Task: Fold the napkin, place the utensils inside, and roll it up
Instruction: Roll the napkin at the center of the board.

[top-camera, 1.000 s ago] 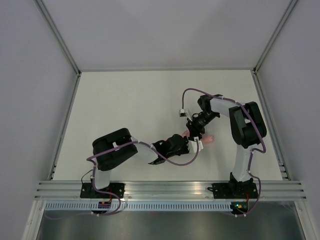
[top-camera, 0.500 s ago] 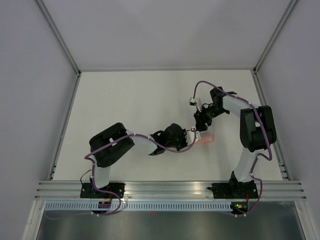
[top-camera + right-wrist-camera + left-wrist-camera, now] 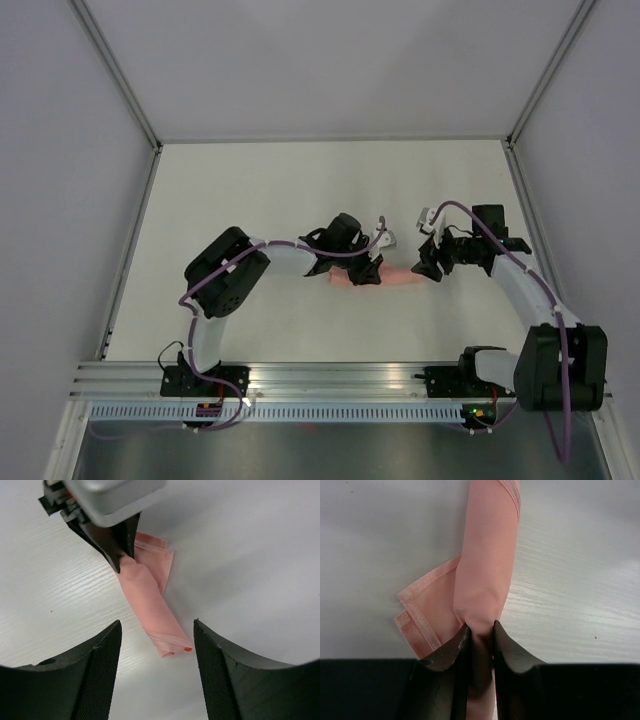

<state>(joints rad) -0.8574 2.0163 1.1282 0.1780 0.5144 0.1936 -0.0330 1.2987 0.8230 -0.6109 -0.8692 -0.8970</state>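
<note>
The napkin [image 3: 396, 277] is rolled into a narrow salmon-pink tube lying flat on the table. My left gripper [image 3: 368, 272] is shut on the tube's middle; the left wrist view shows both fingers pinching the napkin [image 3: 487, 555], with a loose hemmed corner sticking out beside it. My right gripper [image 3: 432, 262] is open just off the tube's right end and touches nothing. In the right wrist view the napkin [image 3: 147, 600] lies between its spread fingers [image 3: 105, 665]. A small orange tip of the utensil [image 3: 187, 649] peeks out of the roll's open end. My left gripper [image 3: 117, 555] shows farther along the roll.
The white table [image 3: 250, 200] is bare apart from the roll. Metal rails [image 3: 340, 378] run along the near edge by the arm bases. Grey walls enclose the left, right and back sides.
My right gripper has swung right off the napkin and stands open beside its end. My left gripper has stayed nearly in place at the roll's middle.
</note>
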